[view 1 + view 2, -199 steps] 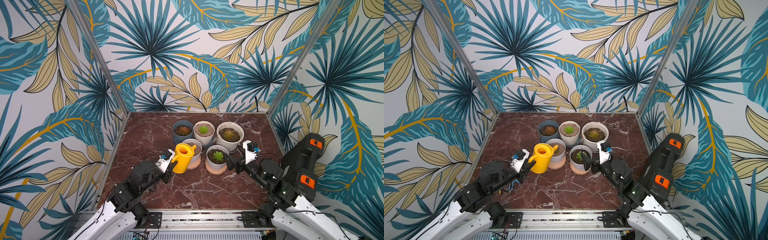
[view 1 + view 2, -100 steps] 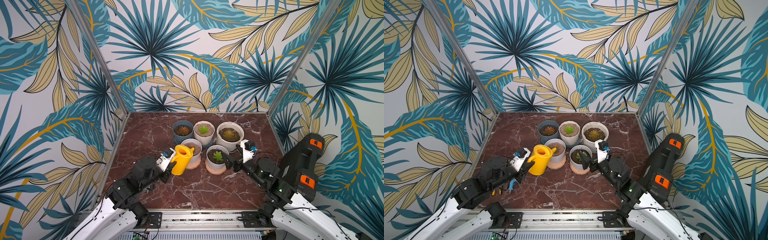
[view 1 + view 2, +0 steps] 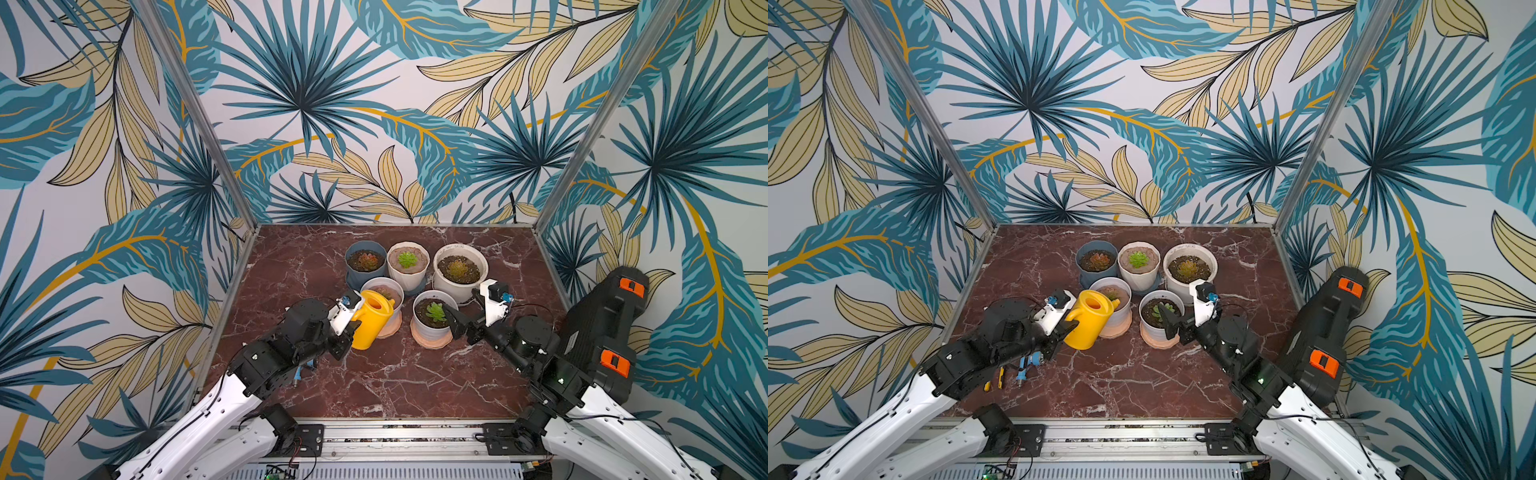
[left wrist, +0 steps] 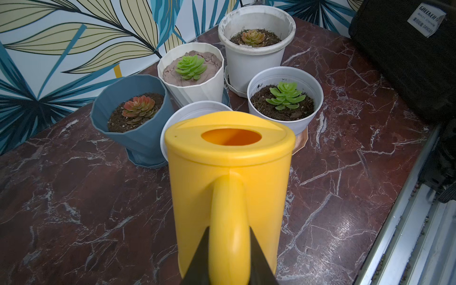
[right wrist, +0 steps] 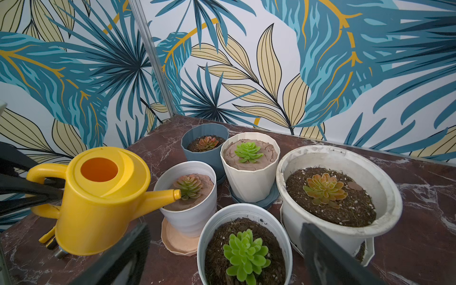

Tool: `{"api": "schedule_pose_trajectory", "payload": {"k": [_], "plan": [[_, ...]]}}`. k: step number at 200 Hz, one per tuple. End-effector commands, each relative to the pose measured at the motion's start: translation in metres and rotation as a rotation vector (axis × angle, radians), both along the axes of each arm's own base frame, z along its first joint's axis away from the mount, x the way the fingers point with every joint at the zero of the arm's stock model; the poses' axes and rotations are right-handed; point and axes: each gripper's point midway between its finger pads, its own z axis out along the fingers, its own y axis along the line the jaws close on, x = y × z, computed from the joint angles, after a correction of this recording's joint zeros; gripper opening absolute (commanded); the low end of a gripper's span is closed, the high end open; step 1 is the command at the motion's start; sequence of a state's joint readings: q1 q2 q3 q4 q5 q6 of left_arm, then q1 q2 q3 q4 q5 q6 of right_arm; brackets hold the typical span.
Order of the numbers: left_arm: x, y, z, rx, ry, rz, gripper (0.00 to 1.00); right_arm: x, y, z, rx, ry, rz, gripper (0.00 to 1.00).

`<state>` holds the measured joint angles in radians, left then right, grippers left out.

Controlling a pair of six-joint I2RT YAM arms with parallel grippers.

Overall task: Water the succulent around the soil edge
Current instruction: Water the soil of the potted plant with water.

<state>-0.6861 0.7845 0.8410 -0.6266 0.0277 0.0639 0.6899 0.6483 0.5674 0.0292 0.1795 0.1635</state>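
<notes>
Veined red marble tabletop (image 3: 395,382): left gripper (image 4: 228,230) clamps the handle (image 4: 228,209) of the glossy yellow plastic watering can (image 3: 370,328), at 8 o'clock of the pinkish rosette succulent (image 5: 188,186), spout (image 5: 158,198) aimed 2 o'clock over its soil; right gripper (image 5: 224,225) gapes wide, straddling a white pot (image 3: 428,332).

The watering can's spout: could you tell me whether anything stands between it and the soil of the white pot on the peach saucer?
Nothing visible does. The left gripper holds the watering can by its handle, and the spout tip hangs over the soil in the white pot, beside the succulent.
</notes>
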Motion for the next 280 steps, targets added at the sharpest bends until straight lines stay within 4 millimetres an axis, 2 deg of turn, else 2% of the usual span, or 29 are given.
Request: {"api": "schedule_pose_trajectory", "payload": {"k": [1, 58, 95, 156, 230, 280], "plan": [[0.003, -0.004, 0.029, -0.022, -0.053, -0.021, 0.0, 0.0, 0.001, -0.003, -0.009, -0.01, 0.002, 0.99], [0.007, -0.01, 0.035, 0.087, 0.012, -0.069, 0.0, 0.0, 0.0, -0.002, -0.008, -0.01, -0.001, 1.0], [0.021, -0.01, 0.034, 0.177, 0.051, -0.042, 0.0, -0.001, -0.001, -0.002, -0.007, -0.011, -0.004, 1.0], [0.038, -0.027, 0.04, 0.204, 0.084, -0.064, 0.0, 0.0, -0.003, -0.003, -0.015, -0.009, -0.013, 1.0], [0.058, -0.037, 0.055, 0.235, 0.067, -0.058, 0.0, 0.001, -0.003, -0.005, -0.022, -0.005, -0.017, 0.99], [0.07, -0.037, 0.042, 0.307, 0.088, -0.052, 0.0, 0.0, -0.004, -0.004, -0.02, -0.006, -0.019, 0.99]]}}
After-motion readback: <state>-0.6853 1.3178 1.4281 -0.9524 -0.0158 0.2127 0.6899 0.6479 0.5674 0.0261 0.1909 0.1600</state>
